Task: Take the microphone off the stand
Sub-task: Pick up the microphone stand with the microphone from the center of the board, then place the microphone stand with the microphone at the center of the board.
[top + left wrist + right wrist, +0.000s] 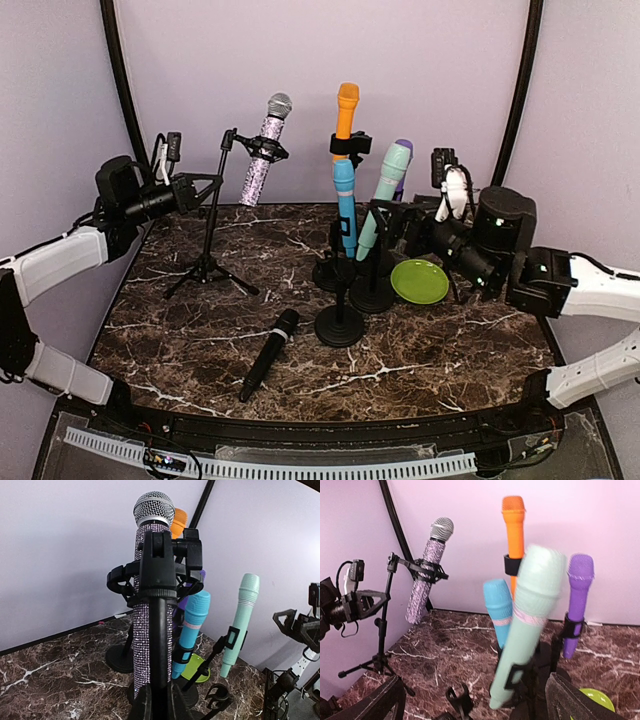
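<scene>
Right claw (477, 700): spread wide, holding nothing.
Mint mic (530, 610): pale green, smooth, blurred, tilted in a black stand clip, between the right claw's fingers.
Left claw (160, 705): pinching the tripod pole (159, 630).

Six handheld microphones (345, 205): five clipped upright, one black microphone (270, 354) lying loose. One black tripod stand (208, 265), left of one lime-green round plate (420, 281).
</scene>
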You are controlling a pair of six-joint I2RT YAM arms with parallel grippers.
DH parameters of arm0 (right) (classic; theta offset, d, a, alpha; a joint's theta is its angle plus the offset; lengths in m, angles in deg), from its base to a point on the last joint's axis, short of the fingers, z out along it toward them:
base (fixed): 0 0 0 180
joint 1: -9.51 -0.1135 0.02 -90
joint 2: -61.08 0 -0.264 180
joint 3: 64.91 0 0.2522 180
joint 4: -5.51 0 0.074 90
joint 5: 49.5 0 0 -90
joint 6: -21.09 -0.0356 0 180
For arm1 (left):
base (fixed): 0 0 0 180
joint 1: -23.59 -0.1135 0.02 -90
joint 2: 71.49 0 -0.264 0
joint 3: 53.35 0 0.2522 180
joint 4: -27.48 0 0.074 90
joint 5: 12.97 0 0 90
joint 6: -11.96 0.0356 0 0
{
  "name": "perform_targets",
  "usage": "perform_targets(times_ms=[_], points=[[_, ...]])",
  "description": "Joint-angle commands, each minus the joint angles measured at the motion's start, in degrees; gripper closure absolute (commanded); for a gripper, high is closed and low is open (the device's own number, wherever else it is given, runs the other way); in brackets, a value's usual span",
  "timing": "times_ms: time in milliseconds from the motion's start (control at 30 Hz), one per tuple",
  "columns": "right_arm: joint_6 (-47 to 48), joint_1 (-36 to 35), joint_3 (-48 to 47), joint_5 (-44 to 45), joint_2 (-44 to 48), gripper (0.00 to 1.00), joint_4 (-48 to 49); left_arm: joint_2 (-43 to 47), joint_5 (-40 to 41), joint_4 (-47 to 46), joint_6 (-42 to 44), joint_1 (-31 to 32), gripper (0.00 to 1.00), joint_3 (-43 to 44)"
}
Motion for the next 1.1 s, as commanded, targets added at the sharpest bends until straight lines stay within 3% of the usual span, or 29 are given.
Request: perform_targets(times_ms=[0,233,433,800,1067], points=[[4.9,3.6,-12.7,-7.9,-8.7,0.01,1.8,6.7,-3.1,-7.2,2.1,1.6,1.00,-0.6],[3.0,7.9,-31.4,-20.0,-21.8,0.01,-4.0,14.1,-5.5,-7.6,2.5,4.7,1.00,-4.2],[2.4,9.5,-40.8,-30.0,-27.9,0.01,-4.1,16.8,-5.9,-5.1,4.9,8.8,1.00,-5.6],[2.6,10.1,-46.6,-35.0,-32.3,0.02,-1.1,17.4,-8.6,-5.1,4.8,11.7,1.00,-5.2],[3.2,10.2,-50.2,-35.4,-35.4,0.15,-1.1,17.1,-10.4,-5.3,5.2,12.1,1.00,-5.3]])
